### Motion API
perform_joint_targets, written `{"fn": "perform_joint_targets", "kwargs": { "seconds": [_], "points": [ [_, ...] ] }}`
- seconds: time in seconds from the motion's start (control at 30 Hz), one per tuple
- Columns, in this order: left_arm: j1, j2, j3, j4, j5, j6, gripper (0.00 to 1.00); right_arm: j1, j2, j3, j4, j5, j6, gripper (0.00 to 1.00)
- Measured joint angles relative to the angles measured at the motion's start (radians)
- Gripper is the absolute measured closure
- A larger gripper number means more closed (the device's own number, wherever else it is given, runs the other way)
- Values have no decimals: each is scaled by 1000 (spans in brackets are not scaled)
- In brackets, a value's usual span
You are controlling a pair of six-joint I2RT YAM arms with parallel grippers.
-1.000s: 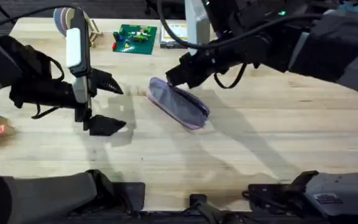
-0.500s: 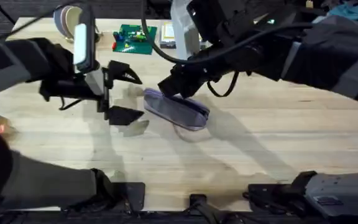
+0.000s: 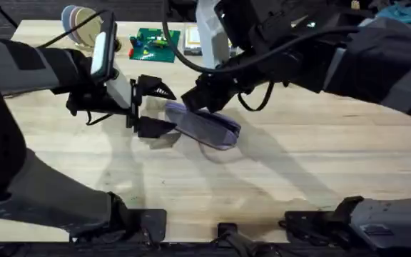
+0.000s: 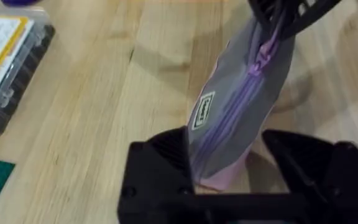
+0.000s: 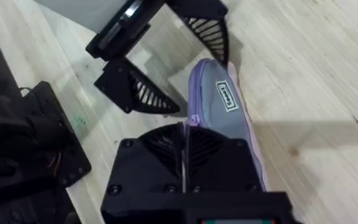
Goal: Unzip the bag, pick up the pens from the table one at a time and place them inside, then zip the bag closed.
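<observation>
The bag (image 3: 204, 126) lies mid-worktop (image 3: 298, 171), zipper up, partly unzipped. Your right tool (image 5: 185, 146) is pinched tight at the zipper pull on one end. Your left tool (image 4: 225, 168) is spread wide, straddling the opposite end, gripping nothing. Expect soft, light fabric that bunches: clamp that end's corner to brace while unzipping.

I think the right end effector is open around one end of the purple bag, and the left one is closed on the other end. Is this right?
No, the sides are swapped. In the left wrist view, the left end effector is open around the bag; the right end effector is closed on its other end.
</observation>
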Motion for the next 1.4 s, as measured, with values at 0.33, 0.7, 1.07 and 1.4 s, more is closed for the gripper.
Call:
{"fn": "perform_joint_targets", "kwargs": {
  "seconds": [0.33,0.7,1.07,1.4],
  "points": [
    [0,0,-2,0,24,0,940,-1,0,0,0,1,0,972],
    [-16,0,-2,-1,32,-1,956,-116,0,0,-128,-23,0,972],
    [-19,0,-2,-1,22,-4,956,-285,-11,0,-397,-31,-36,971],
    [-19,0,-2,-1,19,-4,958,-318,-24,0,-423,-24,-53,971]
  ]
}}
